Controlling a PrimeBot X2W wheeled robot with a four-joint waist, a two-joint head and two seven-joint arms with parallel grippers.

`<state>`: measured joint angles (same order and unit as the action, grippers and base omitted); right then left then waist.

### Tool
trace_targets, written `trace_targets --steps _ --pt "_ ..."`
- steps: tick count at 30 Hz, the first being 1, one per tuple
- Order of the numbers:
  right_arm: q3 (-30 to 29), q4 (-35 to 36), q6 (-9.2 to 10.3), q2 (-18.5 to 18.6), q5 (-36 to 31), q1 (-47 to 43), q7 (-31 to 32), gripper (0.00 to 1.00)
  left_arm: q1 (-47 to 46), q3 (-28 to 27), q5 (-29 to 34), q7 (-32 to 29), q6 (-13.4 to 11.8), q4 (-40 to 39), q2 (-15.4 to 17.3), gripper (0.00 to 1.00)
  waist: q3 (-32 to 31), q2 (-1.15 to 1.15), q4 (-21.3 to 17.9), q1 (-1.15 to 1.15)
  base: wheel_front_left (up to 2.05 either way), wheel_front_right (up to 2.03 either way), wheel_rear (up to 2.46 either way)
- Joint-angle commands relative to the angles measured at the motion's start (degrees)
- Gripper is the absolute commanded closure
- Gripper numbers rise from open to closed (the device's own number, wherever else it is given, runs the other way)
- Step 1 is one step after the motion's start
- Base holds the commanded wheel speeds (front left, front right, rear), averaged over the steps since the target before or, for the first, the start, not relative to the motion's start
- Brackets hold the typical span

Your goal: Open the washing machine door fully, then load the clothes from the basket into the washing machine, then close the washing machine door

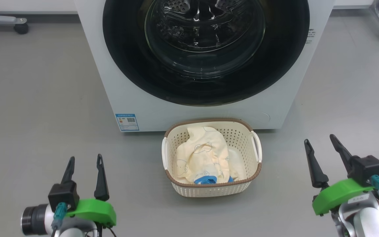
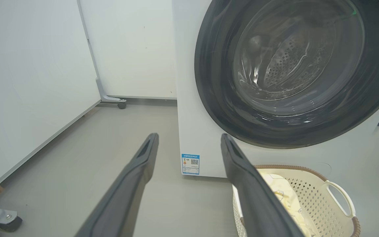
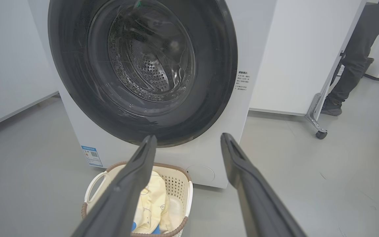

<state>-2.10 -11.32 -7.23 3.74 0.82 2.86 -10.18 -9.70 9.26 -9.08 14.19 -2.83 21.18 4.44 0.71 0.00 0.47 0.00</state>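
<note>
Left gripper (image 1: 86, 158) and right gripper (image 1: 319, 139) are hovering open, empty, at lower corners; washing machine door (image 1: 127, 65) is sitting shut, clothes (image 1: 202, 154) lying in basket (image 1: 239, 135): all steps apparently pending.

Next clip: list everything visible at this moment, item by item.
washing machine: one, white, centre back
washing machine door: one, black rim with clear glass, shut
sticker: one, blue, machine's lower left front
basket: one, cream with brown rim, on grey floor before machine
clothes: small pile, cream-yellow with a blue piece, in basket
panels: at least two, white, on castors, flanking machine
person: one, dark trousers, beside right panel
left gripper: one, dark fingers, open, lower left
right gripper: one, dark fingers, open, lower right
</note>
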Motion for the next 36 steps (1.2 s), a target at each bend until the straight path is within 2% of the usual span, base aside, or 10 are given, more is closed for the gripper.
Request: trace_targets --steps 1,22,29,36 --pt "0.8 2.2 -0.25 0.6 -0.5 2.6 -0.7 0.0 -3.2 -2.2 -0.2 0.8 -0.4 -1.4 1.3 0.0 0.0 0.0 0.0 0.0 0.0 0.0 0.0" --pt "0.5 2.4 -0.25 0.0 -0.1 2.3 -1.2 0.0 -2.6 -1.6 -0.8 0.8 -1.1 -1.5 2.0 0.0 -0.7 0.0 -0.5 0.0 0.03 0.03 -0.07" --pt "0.3 2.8 -0.25 0.0 -0.3 2.0 -1.1 0.0 -2.3 -1.1 -0.8 0.8 -1.1 -1.4 2.2 0.0 -0.9 0.0 -0.8 0.0 0.61 0.61 -1.22" --pt "0.2 3.0 -0.25 -0.1 -0.1 2.0 -1.1 0.0 -2.0 -1.0 -0.9 0.8 -1.0 -2.2 2.5 0.0 -0.8 0.0 -1.1 0.0 1.12 1.12 -2.25"
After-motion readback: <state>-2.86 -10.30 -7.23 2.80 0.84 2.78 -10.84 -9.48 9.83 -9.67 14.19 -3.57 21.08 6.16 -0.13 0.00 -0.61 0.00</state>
